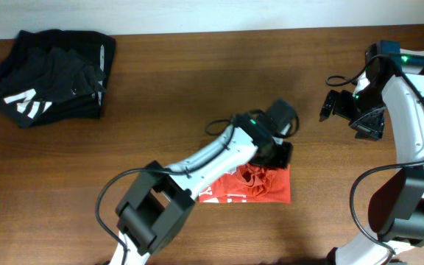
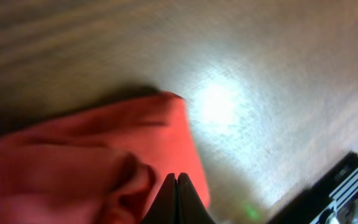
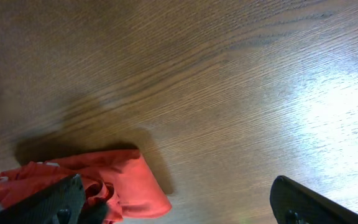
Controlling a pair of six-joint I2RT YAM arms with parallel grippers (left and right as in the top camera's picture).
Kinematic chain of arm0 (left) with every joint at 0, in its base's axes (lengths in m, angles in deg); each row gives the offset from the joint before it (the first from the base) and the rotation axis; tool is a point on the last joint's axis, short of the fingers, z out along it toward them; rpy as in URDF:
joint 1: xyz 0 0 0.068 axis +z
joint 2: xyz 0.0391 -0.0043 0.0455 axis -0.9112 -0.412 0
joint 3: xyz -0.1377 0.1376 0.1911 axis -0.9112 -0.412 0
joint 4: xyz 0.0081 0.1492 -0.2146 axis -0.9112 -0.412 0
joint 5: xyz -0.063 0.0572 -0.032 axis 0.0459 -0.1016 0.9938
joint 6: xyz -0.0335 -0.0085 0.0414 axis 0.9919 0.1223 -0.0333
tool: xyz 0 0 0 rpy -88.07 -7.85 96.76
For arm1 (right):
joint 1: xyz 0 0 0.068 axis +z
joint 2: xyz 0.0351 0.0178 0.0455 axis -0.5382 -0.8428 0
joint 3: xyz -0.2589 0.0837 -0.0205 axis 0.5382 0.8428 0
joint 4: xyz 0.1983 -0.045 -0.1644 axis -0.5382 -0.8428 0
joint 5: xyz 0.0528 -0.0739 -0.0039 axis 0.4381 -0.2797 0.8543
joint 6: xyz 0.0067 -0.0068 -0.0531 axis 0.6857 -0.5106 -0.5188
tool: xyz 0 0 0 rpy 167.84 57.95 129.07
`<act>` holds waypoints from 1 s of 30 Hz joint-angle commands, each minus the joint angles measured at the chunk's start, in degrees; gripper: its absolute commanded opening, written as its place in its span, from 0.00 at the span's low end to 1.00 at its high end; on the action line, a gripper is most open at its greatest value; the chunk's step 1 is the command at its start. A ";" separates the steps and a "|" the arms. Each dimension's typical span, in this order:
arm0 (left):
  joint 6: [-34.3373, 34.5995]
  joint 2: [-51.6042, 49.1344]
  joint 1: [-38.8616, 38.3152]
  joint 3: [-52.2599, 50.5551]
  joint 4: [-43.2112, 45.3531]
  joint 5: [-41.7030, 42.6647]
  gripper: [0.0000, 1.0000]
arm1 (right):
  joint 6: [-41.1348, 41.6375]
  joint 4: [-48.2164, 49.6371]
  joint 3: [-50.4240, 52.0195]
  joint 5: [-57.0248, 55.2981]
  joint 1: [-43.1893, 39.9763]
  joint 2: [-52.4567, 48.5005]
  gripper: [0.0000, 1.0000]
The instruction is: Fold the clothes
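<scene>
The red-orange T-shirt [image 1: 252, 185] lies bunched and partly folded on the wooden table at centre front, with white print showing at its left side. My left gripper [image 1: 280, 154] hovers over the shirt's far right corner. In the left wrist view its fingers [image 2: 176, 182] are pressed together, with no cloth seen between them and the shirt [image 2: 92, 155] just beneath. My right gripper [image 1: 347, 112] is open and empty above bare table to the right of the shirt. In the right wrist view its fingers [image 3: 179, 202] are wide apart and the shirt [image 3: 126, 180] lies at lower left.
A pile of black garments with white stripes [image 1: 50, 70] lies at the table's far left corner. The table's back edge meets a pale wall [image 1: 197, 15]. The right arm's base [image 1: 319, 263] stands at the front right.
</scene>
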 commanded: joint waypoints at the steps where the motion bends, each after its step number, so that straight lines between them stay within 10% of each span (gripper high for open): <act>1: -2.14 -0.59 -4.50 0.22 0.33 -2.03 0.01 | 0.09 -0.04 -0.92 -0.37 -0.33 0.33 0.99; 4: -2.58 2.27 -4.63 8.66 -9.25 -3.13 0.06 | 0.09 -0.04 -0.92 -0.37 -0.33 0.33 0.99; 7: 1.66 3.43 -0.76 9.66 -17.49 -7.67 0.77 | 0.07 -0.04 -0.92 -0.37 -0.33 0.33 0.99; 12: 2.16 1.27 2.82 7.30 -16.13 -7.50 0.79 | 0.09 -0.04 -0.92 -0.37 -0.33 0.33 0.99; 21: 3.61 -3.96 3.52 7.30 -10.54 -7.50 0.73 | 0.09 -0.04 -0.92 -0.37 -0.33 0.33 0.99; 26: 3.61 -6.56 3.02 7.10 -7.80 -6.80 0.01 | 0.09 -0.04 -0.92 -0.37 -0.33 0.33 0.99; 30: 1.55 -9.53 -0.20 8.04 -7.54 -3.78 0.00 | 0.09 -0.04 -0.92 -0.37 -0.33 0.33 0.99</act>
